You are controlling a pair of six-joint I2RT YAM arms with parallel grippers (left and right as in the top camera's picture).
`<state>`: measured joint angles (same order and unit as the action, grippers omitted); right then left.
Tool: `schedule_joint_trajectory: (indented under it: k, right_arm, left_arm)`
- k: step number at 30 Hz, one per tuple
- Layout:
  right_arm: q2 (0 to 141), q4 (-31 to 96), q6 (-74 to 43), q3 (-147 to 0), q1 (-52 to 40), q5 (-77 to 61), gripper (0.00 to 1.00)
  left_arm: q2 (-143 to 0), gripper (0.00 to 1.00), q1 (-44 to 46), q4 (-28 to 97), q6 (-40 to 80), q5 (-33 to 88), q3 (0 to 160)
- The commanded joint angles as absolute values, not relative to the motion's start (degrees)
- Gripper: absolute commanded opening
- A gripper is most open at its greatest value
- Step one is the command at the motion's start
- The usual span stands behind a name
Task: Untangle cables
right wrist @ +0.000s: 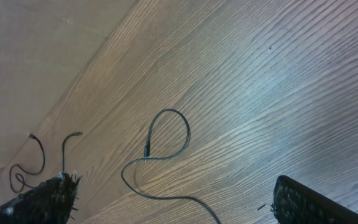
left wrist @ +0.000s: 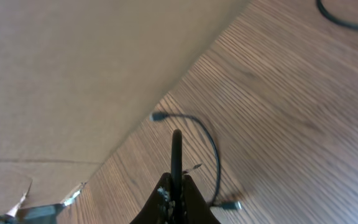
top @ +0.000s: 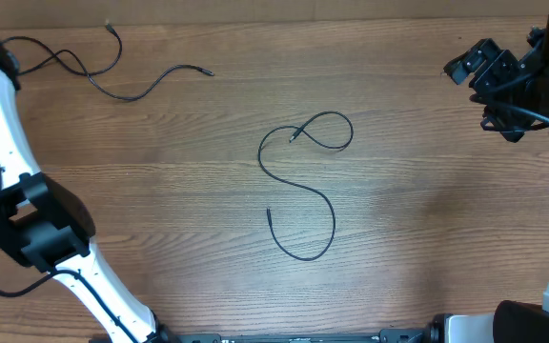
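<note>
The crossed cables (top: 112, 81) lie at the table's (top: 427, 191) far-left corner, just beyond the left gripper (left wrist: 176, 142), whose jaws are pressed together with a black cable pinched between them (one strand curls past the tip). The single cable (top: 303, 181) snakes far-to-near at mid-table, well left of the wide-open right gripper (right wrist: 179, 199), with nothing standing between them.
</note>
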<state>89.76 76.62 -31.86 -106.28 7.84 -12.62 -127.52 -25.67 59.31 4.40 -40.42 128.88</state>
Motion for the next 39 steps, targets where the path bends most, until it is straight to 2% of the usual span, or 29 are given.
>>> schedule_joint_trajectory:
  k: [1, 7, 11, 15, 20, 26, 29, 32, 39]
  right_arm:
    - [89.82, 76.18, -31.4, -106.08, 7.9, -11.97, 1.0]
    - [89.82, 75.96, -31.4, -106.08, 7.9, -11.99, 1.0]
    - [89.82, 76.77, -31.4, -106.08, 7.9, -12.01, 1.0]
    - [89.82, 77.62, -31.4, -106.08, 7.9, -12.01, 1.0]
    - [89.82, 79.09, -31.4, -106.08, 7.9, -12.01, 1.0]
    - [89.82, 80.05, -31.4, -106.08, 7.9, -12.01, 1.0]
    - [89.82, 80.36, -31.38, -106.08, 7.9, -12.01, 1.0]
    - [89.82, 80.4, -31.38, -106.08, 7.9, -12.01, 1.0]
    - [89.82, 80.4, -31.38, -106.08, 7.9, -12.01, 1.0]
  left_arm:
    - [-129.01, 0.04, -23.75, 60.38, 2.39, -42.22, 129.58]
    - [-128.55, 0.04, -19.14, 64.36, 7.97, -39.59, 129.58]
    - [-128.66, 0.04, -14.96, 70.35, 8.62, -28.51, 129.58]
    - [-129.1, 0.04, -11.86, 76.31, 14.48, -25.65, 129.47]
    - [-129.12, 0.05, -9.82, 80.31, 20.8, -24.73, 129.47]
    - [-129.16, 0.04, -8.67, 81.69, 21.26, -13.96, 129.34]
    - [-129.36, 0.05, -8.54, 81.65, 21.28, -13.45, 129.01]
    - [-129.93, 0.16, -8.54, 82.24, 21.3, -13.43, 128.46]
    - [-130.82, 0.11, -8.62, 82.24, 21.23, -13.98, 123.76]
